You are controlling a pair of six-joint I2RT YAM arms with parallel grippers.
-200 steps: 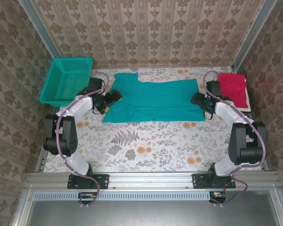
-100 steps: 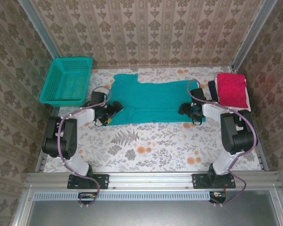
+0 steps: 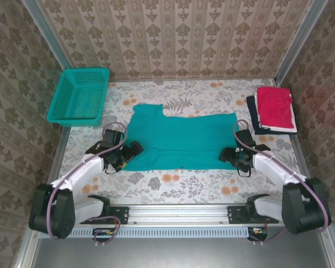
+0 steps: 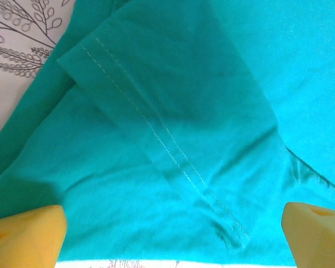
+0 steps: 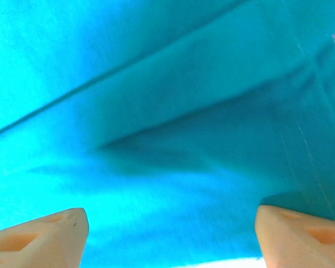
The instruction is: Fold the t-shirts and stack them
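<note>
The navy t-shirt (image 3: 250,111) lies mostly hidden beneath the red t-shirt (image 3: 275,106) at the far right corner of the surface (image 3: 184,187). The teal t-shirt (image 5: 167,111), blurred in the right wrist view, overruns its edges.

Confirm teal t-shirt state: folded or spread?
Partly folded: the teal t-shirt lies wide across the table, but its stitched edge laps over another layer in the left wrist view.

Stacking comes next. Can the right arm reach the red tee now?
Probably yes: the red tee lies on that arm's side, nothing stands between them, and the right gripper is open over the teal tee.
</note>
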